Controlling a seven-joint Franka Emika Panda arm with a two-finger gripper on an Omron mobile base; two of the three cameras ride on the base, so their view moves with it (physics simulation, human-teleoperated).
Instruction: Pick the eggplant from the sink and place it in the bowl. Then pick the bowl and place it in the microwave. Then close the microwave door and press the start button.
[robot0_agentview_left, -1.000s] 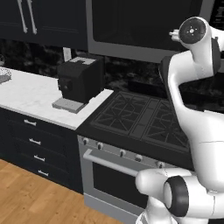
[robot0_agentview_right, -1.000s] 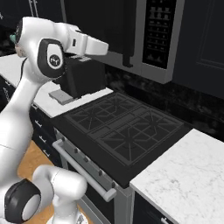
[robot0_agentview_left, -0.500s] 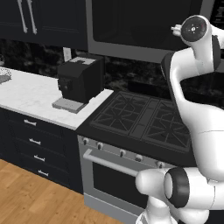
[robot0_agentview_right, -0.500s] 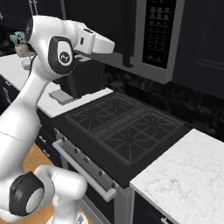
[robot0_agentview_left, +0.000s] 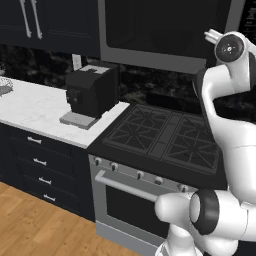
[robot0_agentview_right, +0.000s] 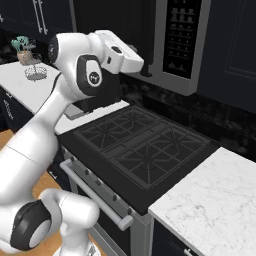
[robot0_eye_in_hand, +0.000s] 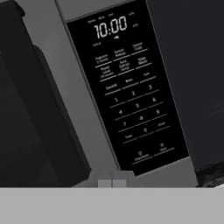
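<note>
1. Left base view: the white arm rises at 4 o'clock and reaches up to 2 o'clock, its hand in sight just below the top right edge. The microwave hangs along the top, at 12 o'clock, above the stove; its door lies flush and closed. A black coffee machine stands on the desk at 9 o'clock, just left of the stove.

2. Right base view: the arm comes up from 8 o'clock and bends toward 12 o'clock, where its hand points at the microwave. The button strip is at 1 o'clock, right of the hand. The stove fills the centre. A small plant sits at 10 o'clock on the far desk.

3. Hand view: the fingers sit at 6 o'clock, clenched tip against tip, grasping nothing. The button strip, tilted, runs from 12 to 5 o'clock, its clock digits at the top. The door handle runs down at 9 o'clock.
</note>
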